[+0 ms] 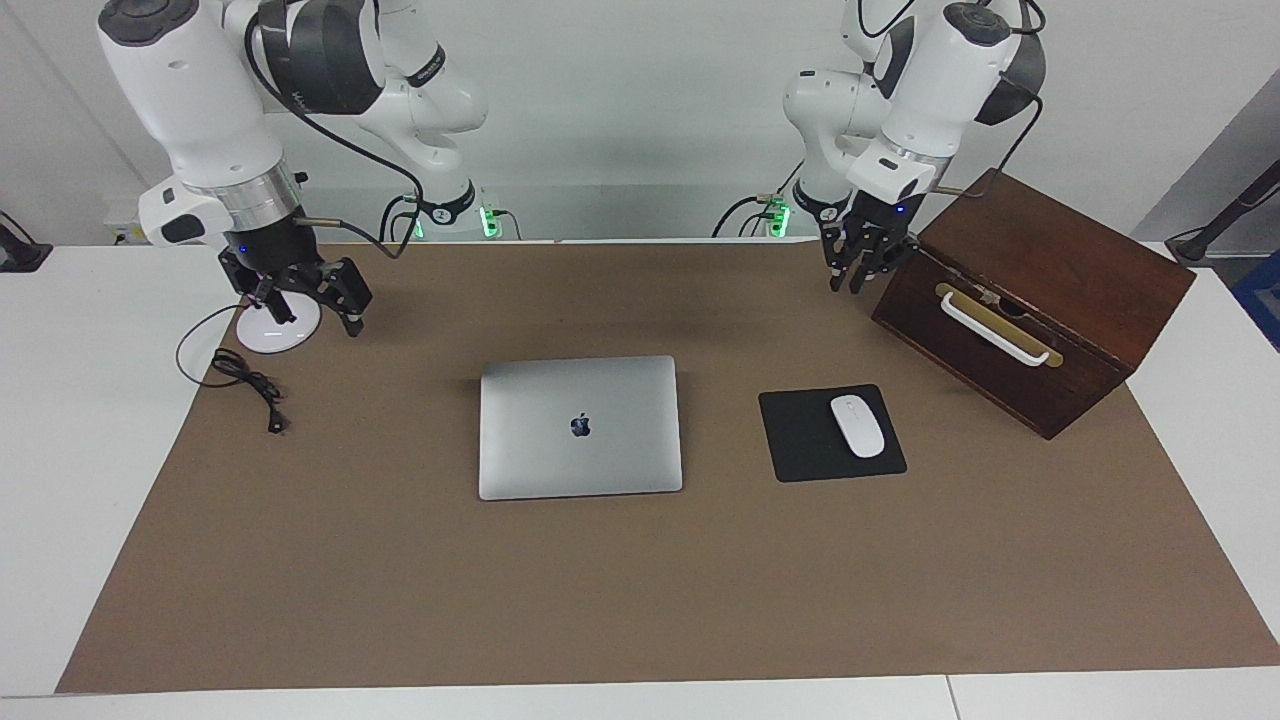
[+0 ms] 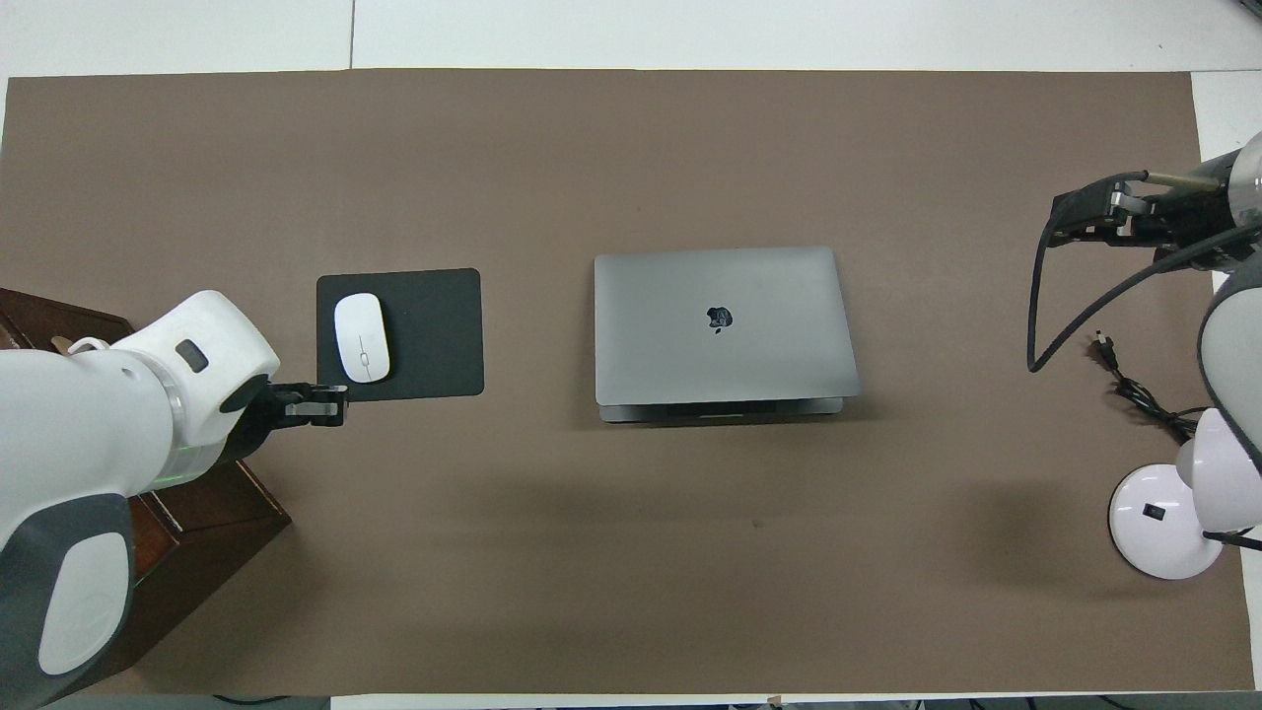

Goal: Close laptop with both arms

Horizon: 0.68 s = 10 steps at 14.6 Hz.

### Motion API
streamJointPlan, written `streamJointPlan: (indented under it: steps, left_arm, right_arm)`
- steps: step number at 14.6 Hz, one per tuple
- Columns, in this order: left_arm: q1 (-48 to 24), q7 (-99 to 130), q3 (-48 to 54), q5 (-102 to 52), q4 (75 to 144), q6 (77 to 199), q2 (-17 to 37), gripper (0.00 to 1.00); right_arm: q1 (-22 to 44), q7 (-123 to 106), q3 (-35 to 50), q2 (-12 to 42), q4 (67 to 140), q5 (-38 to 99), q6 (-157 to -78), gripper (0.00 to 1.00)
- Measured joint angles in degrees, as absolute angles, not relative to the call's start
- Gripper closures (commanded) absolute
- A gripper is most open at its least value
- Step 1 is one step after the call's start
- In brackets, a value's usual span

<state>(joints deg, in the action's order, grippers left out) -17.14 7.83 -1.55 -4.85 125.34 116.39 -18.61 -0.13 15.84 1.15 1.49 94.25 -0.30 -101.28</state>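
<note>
I am seeing the laptop (image 1: 580, 427) lying lid-down on the middle of the tabletop (image 1: 400, 600), beside the mouse pad (image 1: 805, 440). My left gripper (image 1: 858, 270) is hanging by the wooden box (image 1: 1040, 300), fingers narrow; my right gripper (image 1: 310, 305) is hovering over the brown mat, fingers wide.

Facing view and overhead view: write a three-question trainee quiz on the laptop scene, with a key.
1. True or false: the laptop lid is down.
2. What lies on the black mouse pad? A) a cable B) the white mouse C) a lamp
3. Fill in: the left gripper hangs up in the air beside the wooden ____, while the right gripper hangs by the white lamp base.

Key: 1 true; 2 B; 3 box.
</note>
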Motion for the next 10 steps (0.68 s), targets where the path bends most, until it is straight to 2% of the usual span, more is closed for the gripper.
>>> streamJointPlan:
  steps: [5, 10]
  left_arm:
    - [-10.35, 5.96, -1.56, -1.79, 124.38, 114.38, -18.61, 0.0]
    - [-3.2, -2.33, -1.6, -1.66, 118.13, 108.18, -18.48, 0.0]
  right_arm:
    - [0.2, 15.84, 1.18, 0.2, 95.59, -0.3, -101.28, 0.0]
    - [0.4, 15.44, 1.28, -0.09, 95.81, -2.17, -101.15, 0.0]
